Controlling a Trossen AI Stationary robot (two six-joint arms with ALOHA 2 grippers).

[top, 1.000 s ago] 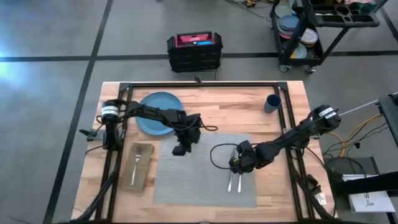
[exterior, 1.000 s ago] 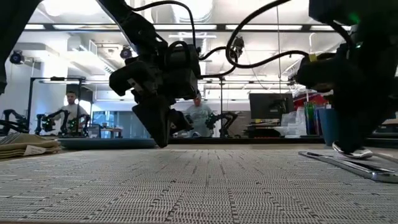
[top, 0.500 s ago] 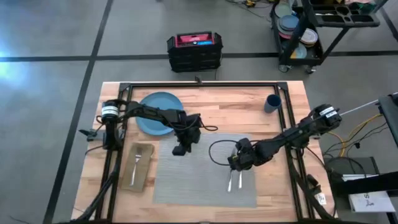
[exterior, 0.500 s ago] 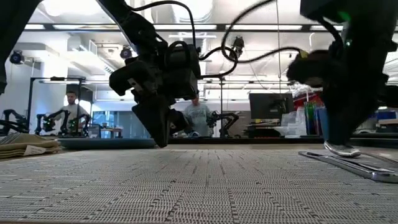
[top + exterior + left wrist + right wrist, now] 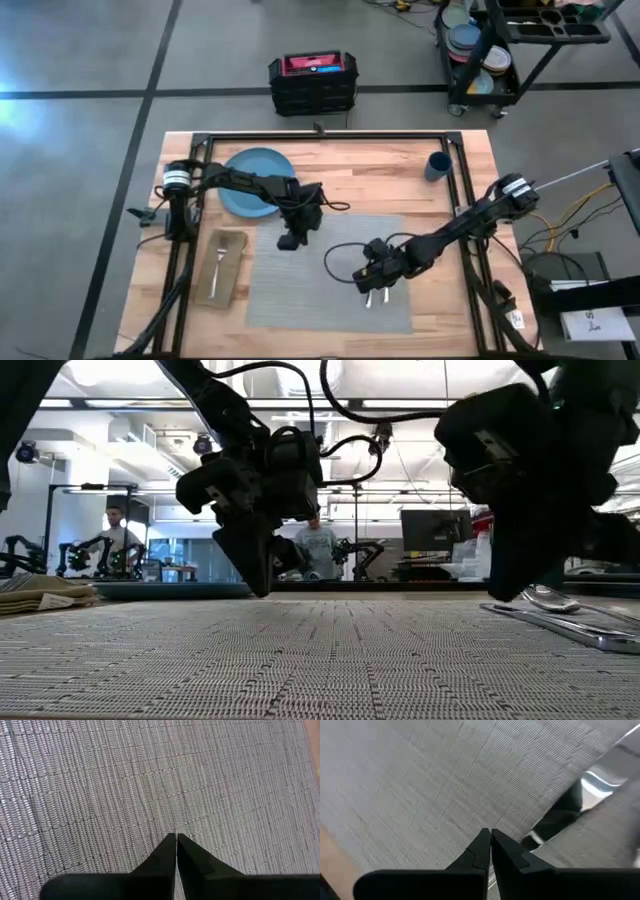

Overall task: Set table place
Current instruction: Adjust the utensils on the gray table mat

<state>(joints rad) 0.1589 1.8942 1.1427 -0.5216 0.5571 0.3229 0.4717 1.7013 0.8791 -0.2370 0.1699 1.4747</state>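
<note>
The grey woven rectangular placemat (image 5: 330, 272) lay on the wooden table (image 5: 480, 160) and served as the landmark. Nearest the table's front edge, the right gripper (image 5: 368, 283) hung over the mat's right part, directly above two silver pieces of cutlery (image 5: 376, 296) lying side by side on the mat. The high view hid most of them under the gripper; the low view showed them as a spoon bowl (image 5: 548, 598) and a flat handle (image 5: 560, 625) resting on the weave. Only the right wrist view showed the right gripper's two dark fingers (image 5: 480, 851) pressed tip to tip with nothing between them, and a shiny utensil (image 5: 600, 777) on the mat beyond.

Left of the mat, a tan folded cloth napkin (image 5: 222, 268) carried a silver fork (image 5: 219, 262).

Farther back, the left gripper (image 5: 290, 240) hung over the mat's rear left part. Its wrist view showed its fingers (image 5: 165, 851) closed together, empty, above bare weave; the low view showed the tips (image 5: 258, 575) just clear of the mat.

Behind the mat's left rear corner lay a round blue plate (image 5: 250, 175). A small dark-blue cup (image 5: 437, 166) stood well apart, behind the mat's right rear corner.
</note>
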